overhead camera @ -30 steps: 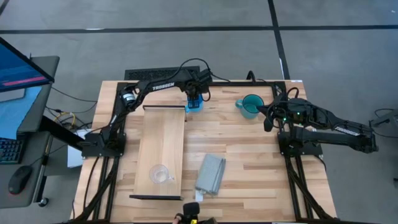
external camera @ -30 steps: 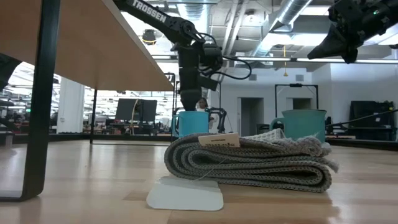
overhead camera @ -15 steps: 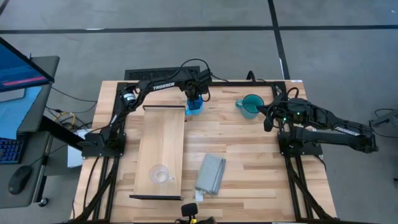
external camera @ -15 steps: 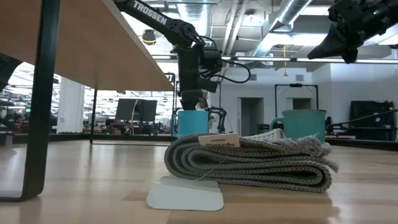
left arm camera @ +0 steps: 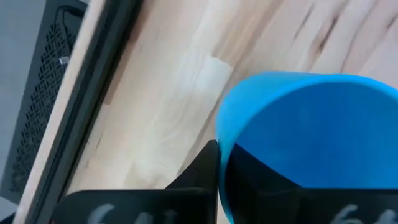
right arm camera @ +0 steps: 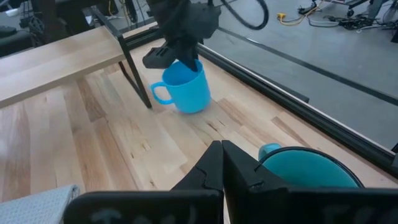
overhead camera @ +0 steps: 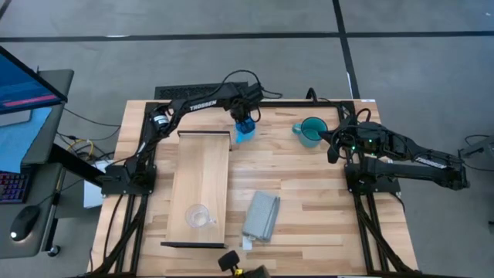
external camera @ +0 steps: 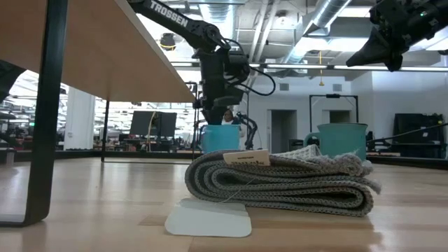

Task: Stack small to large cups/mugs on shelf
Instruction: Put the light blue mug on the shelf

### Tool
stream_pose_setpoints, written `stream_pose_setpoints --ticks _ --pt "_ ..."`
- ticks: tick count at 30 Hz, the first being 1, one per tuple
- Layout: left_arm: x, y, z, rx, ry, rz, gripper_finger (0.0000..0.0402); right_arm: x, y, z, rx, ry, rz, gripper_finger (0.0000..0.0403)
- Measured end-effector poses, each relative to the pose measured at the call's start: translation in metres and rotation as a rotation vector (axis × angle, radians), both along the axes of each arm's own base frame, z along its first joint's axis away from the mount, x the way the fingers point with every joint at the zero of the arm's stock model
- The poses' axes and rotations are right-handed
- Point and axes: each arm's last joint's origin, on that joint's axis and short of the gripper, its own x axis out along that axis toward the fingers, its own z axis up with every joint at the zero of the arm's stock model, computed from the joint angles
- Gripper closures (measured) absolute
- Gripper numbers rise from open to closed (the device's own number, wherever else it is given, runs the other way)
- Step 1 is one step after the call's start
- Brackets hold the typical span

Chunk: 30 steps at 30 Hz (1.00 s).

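- Left gripper (overhead camera: 245, 122): clamped on blue mug's (overhead camera: 244, 130) rim, near tabletop's far edge, mug upright.
- Right gripper (overhead camera: 333, 148): jaws closed, empty, beside teal mug (overhead camera: 310, 132).
- Clear cup (overhead camera: 197, 217): on shelf's (overhead camera: 202, 170) near end.

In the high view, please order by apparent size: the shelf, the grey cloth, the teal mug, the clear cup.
1. shelf
2. grey cloth
3. teal mug and clear cup look about alike; I cannot rank them.

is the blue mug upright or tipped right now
Upright. In the right wrist view the blue mug stands upright, its rim pinched in the left gripper.
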Motion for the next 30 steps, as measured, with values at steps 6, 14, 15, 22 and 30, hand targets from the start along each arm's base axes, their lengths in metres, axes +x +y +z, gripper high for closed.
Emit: stream_pose_setpoints --ticks 6,14,15,22,30 --pt "0.0 0.007 0.041 0.037 -0.077 0.081 0.0401 0.0 0.0 0.0 0.0 0.0 0.0 0.0385" --pt "-0.022 0.01 0.105 0.059 -0.212 0.22 0.0401 0.0 0.0 0.0 0.0 0.0 0.0 0.0383" --pt "-0.026 0.008 0.111 0.045 -0.219 0.238 0.0401 0.0 0.0 0.0 0.0 0.0 0.0 0.0384" --pt "-0.049 -0.014 0.141 0.025 -0.219 0.347 0.0401 0.0 0.0 0.0 0.0 0.0 0.0 0.0384" --pt "-0.074 -0.051 0.189 0.038 -0.348 0.429 0.0401 0.001 0.001 0.0 -0.002 0.0 0.05 0.0379"
